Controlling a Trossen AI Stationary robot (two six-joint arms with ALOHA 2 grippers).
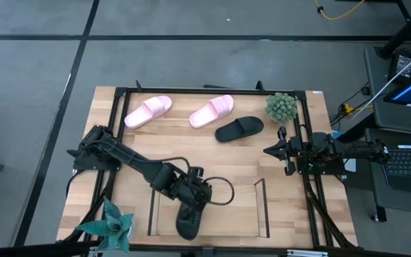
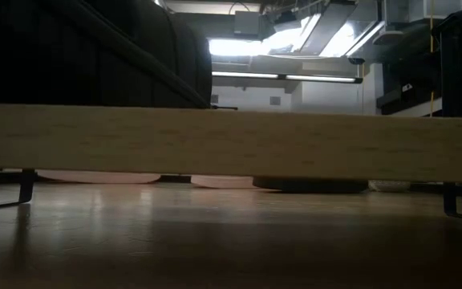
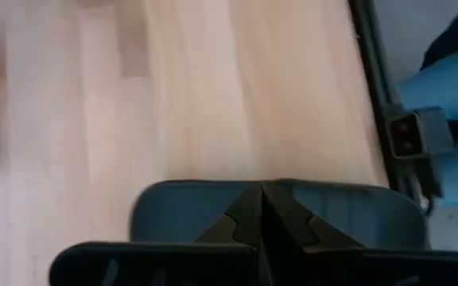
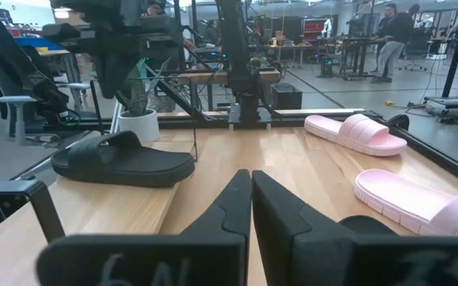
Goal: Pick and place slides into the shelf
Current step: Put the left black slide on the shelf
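Observation:
One black slide lies lengthwise in the left part of the shelf, a wooden board on black wire legs at the table's near edge. My left gripper is shut above that slide's far end; the left wrist view shows the slide as a dark rounded shape behind the fingers. The second black slide and both pink slides lie sole-down near the far edge. My right gripper waits shut at the table's right side, touching nothing. My left gripper is above the black slide's far end, not touching it, slanting toward the near edge. Its fingers show shut to a thin line, with nothing between them. The slide rests on the shelf's board.
A green potted plant stands at the far right corner and a spiky plant at the near left corner. A black frame rims the table. The shelf's right part shows bare wood. A wooden board crosses the low view.

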